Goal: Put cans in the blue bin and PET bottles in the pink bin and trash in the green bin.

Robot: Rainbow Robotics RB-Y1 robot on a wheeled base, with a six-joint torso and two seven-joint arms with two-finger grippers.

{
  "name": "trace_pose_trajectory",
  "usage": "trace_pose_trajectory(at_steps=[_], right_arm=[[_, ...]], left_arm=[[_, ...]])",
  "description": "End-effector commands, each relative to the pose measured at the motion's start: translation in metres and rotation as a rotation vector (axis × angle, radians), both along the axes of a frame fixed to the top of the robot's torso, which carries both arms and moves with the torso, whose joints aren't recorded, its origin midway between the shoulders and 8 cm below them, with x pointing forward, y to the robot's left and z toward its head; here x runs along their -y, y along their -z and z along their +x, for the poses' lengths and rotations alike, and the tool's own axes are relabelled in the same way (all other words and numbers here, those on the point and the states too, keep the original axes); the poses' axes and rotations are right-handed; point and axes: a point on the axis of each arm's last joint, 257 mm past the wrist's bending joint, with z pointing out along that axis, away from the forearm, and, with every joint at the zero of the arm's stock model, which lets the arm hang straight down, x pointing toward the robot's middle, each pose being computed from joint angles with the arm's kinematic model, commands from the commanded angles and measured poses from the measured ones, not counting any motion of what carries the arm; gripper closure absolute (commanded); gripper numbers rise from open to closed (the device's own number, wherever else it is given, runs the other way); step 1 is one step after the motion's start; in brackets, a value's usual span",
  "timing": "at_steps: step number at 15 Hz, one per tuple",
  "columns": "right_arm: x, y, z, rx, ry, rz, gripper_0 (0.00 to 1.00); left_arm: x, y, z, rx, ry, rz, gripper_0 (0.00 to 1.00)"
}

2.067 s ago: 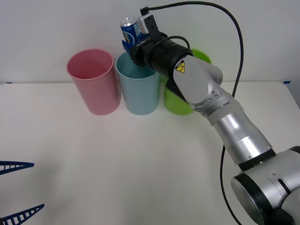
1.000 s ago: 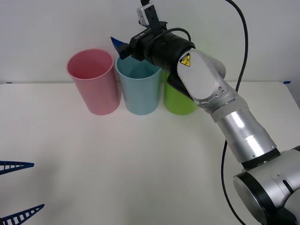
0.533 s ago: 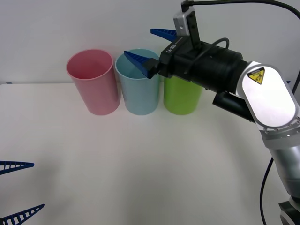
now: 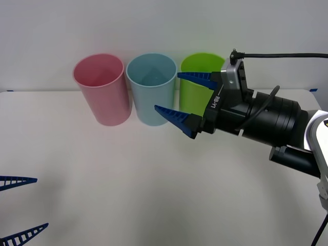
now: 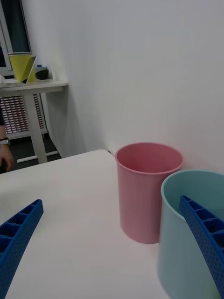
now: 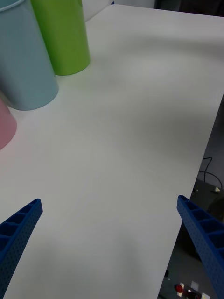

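The right gripper [image 4: 187,100], which held the can above the blue bin [image 4: 151,97] 2 seconds ago, now hangs empty in front of it, fingers spread. The can is presumably inside. The pink bin [image 4: 101,92] stands left of the blue bin, the green bin [image 4: 197,66] right. The left gripper [image 4: 18,207] waits, spread, well clear.

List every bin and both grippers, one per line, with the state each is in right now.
pink bin: upright on the table, open top, nothing visible inside.
blue bin: upright between the other two, open top.
green bin: upright, partly behind the right gripper.
right gripper: jaws open, empty, in front of the bins.
left gripper: jaws open, empty, well above the table's near left.
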Motion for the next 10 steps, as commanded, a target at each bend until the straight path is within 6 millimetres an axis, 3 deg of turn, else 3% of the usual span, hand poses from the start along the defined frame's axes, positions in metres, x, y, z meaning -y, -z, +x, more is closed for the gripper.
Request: trace_pose_trajectory(at_steps=[1,6,10], right_arm=[[0.007,0.031,-0.024,-0.033,-0.063,-0.048,0.0],[0.025,0.085,-0.058,-0.151,-0.176,-0.142,0.0],[0.044,0.11,-0.068,-0.199,-0.224,-0.182,0.0]], left_arm=[[0.0,0.0,0.0,0.0,0.0,0.0,0.0],[0.0,0.0,0.0,0.0,0.0,0.0,0.0],[0.0,0.0,0.0,0.0,0.0,0.0,0.0]])
